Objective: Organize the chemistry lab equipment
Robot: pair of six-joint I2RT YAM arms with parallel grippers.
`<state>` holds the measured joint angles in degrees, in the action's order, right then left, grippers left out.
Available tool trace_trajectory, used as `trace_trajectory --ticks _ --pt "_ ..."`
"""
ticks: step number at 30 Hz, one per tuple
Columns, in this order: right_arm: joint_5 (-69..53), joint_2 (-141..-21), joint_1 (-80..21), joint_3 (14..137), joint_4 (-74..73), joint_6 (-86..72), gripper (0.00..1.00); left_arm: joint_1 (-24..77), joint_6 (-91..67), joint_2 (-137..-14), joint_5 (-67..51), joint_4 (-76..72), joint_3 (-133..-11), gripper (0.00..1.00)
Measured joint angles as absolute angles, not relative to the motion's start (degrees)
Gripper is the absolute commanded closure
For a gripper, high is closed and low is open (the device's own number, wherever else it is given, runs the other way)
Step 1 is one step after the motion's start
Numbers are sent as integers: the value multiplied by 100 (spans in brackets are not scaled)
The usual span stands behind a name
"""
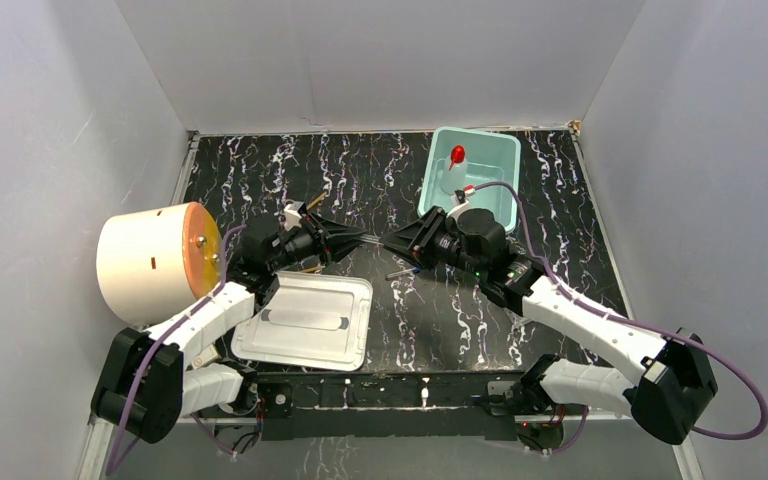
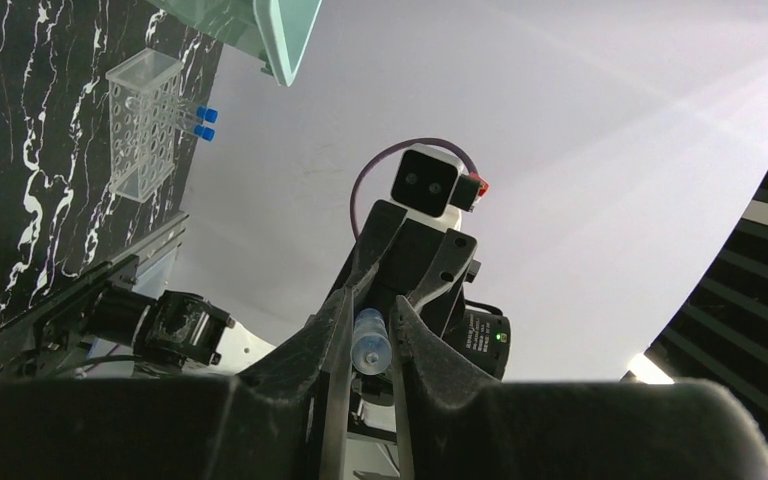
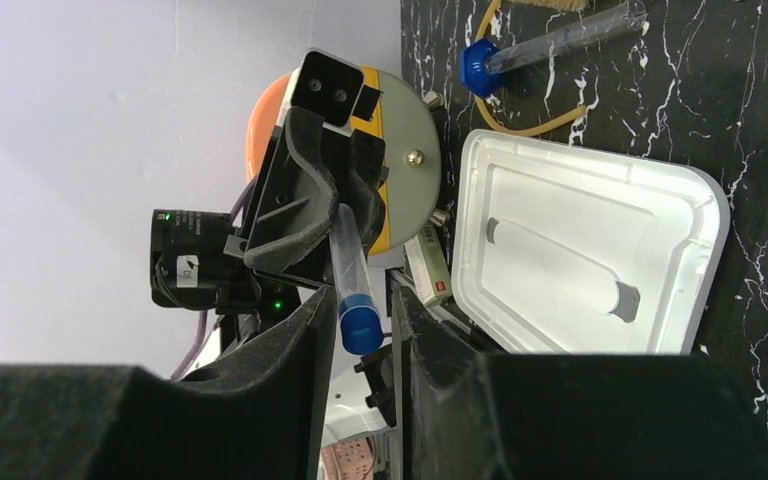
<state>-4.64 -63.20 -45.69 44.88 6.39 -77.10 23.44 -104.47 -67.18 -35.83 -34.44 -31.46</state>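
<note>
Above the middle of the bench (image 1: pixel 460 310), a clear tube (image 1: pixel 375 242) is clamped in the left hand (image 1: pixel 353 240). Its long axis is aimed into the right hand (image 1: pixel 393 246), whose narrowly parted fingers (image 3: pixel 305 335) flank the blue cap (image 3: pixel 360 325); contact cannot be told.

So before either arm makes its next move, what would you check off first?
1. Left gripper clamped on the blue-capped tube: ok.
2. Tube's cap end sits inside the right gripper: ok.
3. Right grip tight enough on the cap for the left to let go: cannot tell.
4. Tube held up off the table: ok.
5. Tube rack upright with free holes: ok.
</note>
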Motion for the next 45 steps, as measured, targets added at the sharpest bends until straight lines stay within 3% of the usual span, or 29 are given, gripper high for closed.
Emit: trace_trajectory --ticks 5,11,15,23,31,39,45 --pt "-469 -6318 -4563 4488 646 -7669 73 2349 -10484 -6718 -3581 -3544 -3065 89" --pt "-491 -6316 -4510 4517 545 -7535 80 2349 -10516 -6692 -3575 -3645 -2923 46" --pt "-611 -6318 -4274 4622 274 -7179 81 2349 -10353 -6646 -3551 -3551 -2842 28" --pt "-1007 -6318 -3564 5251 -1529 -5730 79 2338 -9168 -6504 -3481 -2263 -2928 23" --pt "-716 -6681 -3417 6342 -3907 -4097 80 2335 -7223 -6504 -3035 -54 -4029 22" --pt "569 -6897 -3413 6613 -5808 -3470 79 2331 -5878 -6504 -2464 1393 -4641 21" --pt "1535 -6965 -3363 6624 -6353 -3406 77 2309 -5601 -6558 -2405 1758 -4639 21"
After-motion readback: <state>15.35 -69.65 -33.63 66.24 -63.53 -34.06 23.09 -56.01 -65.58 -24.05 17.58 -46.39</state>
